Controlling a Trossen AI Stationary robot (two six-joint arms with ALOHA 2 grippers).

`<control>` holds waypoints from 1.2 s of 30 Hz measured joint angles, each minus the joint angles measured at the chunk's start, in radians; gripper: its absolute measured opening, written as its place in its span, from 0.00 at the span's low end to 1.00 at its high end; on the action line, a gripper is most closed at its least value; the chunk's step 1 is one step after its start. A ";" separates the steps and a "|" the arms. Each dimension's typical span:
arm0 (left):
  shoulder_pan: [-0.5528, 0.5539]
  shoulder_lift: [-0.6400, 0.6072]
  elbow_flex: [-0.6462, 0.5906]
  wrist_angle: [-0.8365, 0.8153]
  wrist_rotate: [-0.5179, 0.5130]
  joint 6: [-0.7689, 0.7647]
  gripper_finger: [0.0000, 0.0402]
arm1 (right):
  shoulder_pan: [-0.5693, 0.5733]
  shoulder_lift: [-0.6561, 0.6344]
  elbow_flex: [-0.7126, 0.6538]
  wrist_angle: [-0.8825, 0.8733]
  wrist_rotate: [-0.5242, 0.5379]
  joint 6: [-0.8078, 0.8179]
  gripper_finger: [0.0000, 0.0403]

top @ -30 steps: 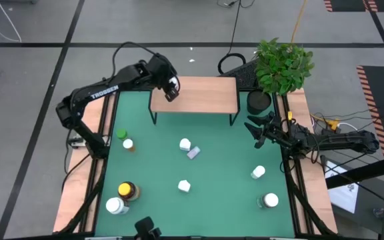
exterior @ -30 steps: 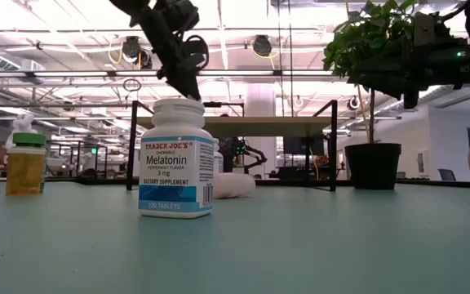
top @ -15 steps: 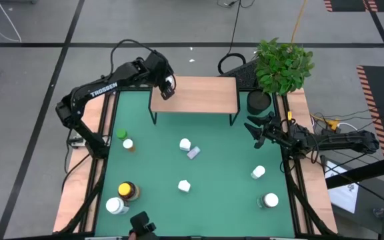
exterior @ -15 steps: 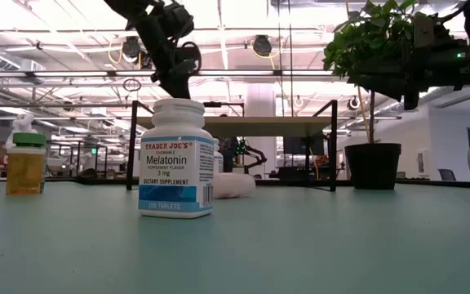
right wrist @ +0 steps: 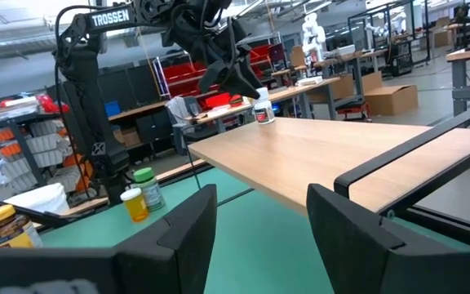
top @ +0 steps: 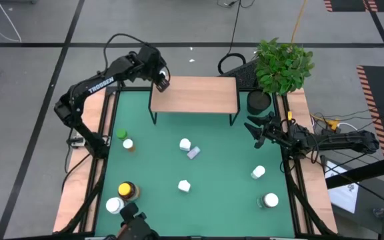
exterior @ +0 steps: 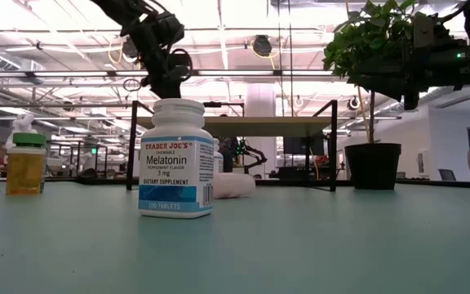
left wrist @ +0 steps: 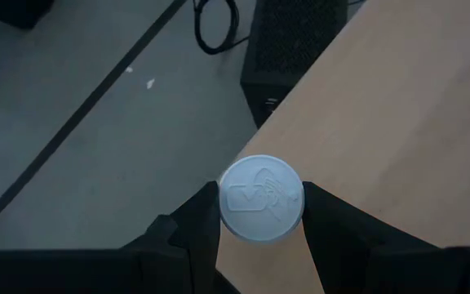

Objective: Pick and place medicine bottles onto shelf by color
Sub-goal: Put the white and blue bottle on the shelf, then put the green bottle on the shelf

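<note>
- While the left gripper (left wrist: 261,214) hangs over the far left corner of the shelf (top: 199,93), its fingers are clamped on a white-capped bottle (left wrist: 261,199); judged step: setting this bottle down.
- Bottle: at the shelf's corner edge; contact with the top cannot be told.
- Next move, judged: lower until the base rests fully on the wood, inboard of the edge, then release.
- Right gripper (right wrist: 259,214): waiting at the mat's right side near the plant pot (top: 260,101), jaws apart, empty.
- Remaining bottles on the green mat (top: 219,173): Melatonin bottle (exterior: 176,158), green-capped bottle (exterior: 26,163), several white ones.
- Hidden: held bottle's body and label, covered by its cap and the fingers.
</note>
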 joint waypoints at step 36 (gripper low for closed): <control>-0.085 -0.052 -0.002 0.005 0.005 -0.038 0.87 | 0.000 0.000 0.000 -0.001 -0.006 -0.008 0.46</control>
